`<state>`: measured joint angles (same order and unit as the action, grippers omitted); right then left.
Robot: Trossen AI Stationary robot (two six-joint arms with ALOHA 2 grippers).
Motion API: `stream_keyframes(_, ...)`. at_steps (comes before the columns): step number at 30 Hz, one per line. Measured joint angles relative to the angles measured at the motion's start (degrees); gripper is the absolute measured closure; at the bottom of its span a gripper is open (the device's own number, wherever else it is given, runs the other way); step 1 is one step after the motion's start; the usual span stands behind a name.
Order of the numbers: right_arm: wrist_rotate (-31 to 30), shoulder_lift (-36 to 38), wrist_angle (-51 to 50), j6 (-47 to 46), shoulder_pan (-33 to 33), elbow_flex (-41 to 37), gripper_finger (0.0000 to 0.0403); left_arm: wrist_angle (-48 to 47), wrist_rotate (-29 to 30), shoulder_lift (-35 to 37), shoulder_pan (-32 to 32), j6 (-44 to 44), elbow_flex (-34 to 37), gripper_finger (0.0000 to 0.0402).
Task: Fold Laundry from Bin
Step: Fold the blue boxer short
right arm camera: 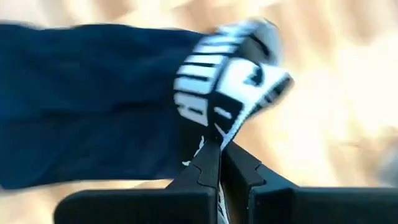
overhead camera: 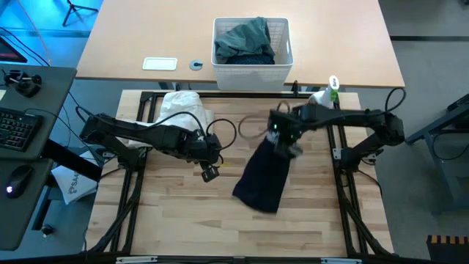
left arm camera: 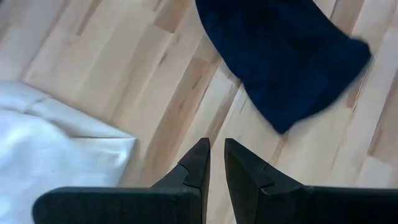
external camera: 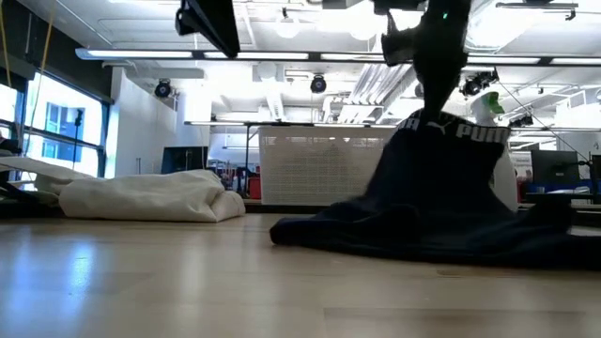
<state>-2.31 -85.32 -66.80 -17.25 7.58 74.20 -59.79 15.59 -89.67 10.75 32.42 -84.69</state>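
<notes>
Right fingers: pinched together on the white-lettered waistband of the black Puma garment (right arm camera: pixel 124 106), right gripper (overhead camera: pixel 284 141) raised above mid-table
Left fingers: nearly together with a thin slit between them, nothing held; left gripper (overhead camera: pixel 210 170) hovers over bare wood, just off the garment's near corner
Puma garment: top edge lifted, body hanging down and trailing onto the wooden table (overhead camera: pixel 183 220), lower part lying smooth and fairly flat toward the front
White cloth (overhead camera: pixel 183 108): a soft heap at the back left of the table, beside the left arm; rumpled, not visibly folded
Bin (overhead camera: pixel 253 70): white lattice basket on the desk behind the table, a grey-green top (overhead camera: pixel 245 40) and a darker piece beneath it not yet taken out
Progress: early, by my reading; two pieces are out, one is only being laid down, none looks finished, and the bin's contents remain
Open room: wide clear wood in front and to the left of the dark garment, enough to spread it flat
Edges: black frame rails run along both sides and the back of the table; the right arm sits close to the right rail, and a spray bottle (overhead camera: pixel 333 84) stands at the back right corner, near its elbow
</notes>
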Motion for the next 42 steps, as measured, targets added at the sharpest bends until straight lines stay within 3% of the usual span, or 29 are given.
stream_keyframes(4,-9.34,0.00,-3.40,4.25,5.33,2.77,0.0403,-5.93,0.64,0.01,-0.20,-2.60,-3.94,0.0367)
stream_keyframes(6,-10.91,0.00,-4.51,5.83,6.39,4.11,0.0403,-8.43,1.02,0.42,-0.20,-4.00,-5.28,0.0367)
stream_keyframes(10,-8.98,-0.09,-3.95,5.09,5.12,5.00,0.0403,-10.91,1.92,2.15,0.07,-5.04,-5.85,0.0367)
stream_keyframes(16,-7.85,-1.68,6.17,-0.73,-0.61,1.06,0.0403,-11.08,3.87,4.66,1.62,-5.06,-5.85,0.0367)
stream_keyframes(27,-4.68,-16.21,15.27,2.67,-4.05,0.30,0.0398,-10.68,6.27,5.40,3.68,-6.57,-5.85,0.0367)
stream_keyframes(30,-0.09,-18.20,16.57,3.23,-4.05,0.28,0.0365,-10.68,6.38,5.38,4.13,-6.57,-5.85,0.0367)
stream_keyframes(33,3.47,-18.06,15.41,2.82,-3.89,0.85,0.0307,-10.66,6.71,5.38,4.39,-7.07,-5.85,0.0367)
stream_keyframes(38,8.92,-12.42,11.78,5.72,-2.67,2.50,0.0215,-10.59,6.88,5.35,4.39,-7.57,-5.85,0.0367)
stream_keyframes(42,10.82,-7.92,8.98,0.51,2.58,2.51,0.0193,-10.55,8.47,5.35,4.36,-7.65,-5.85,0.0367)
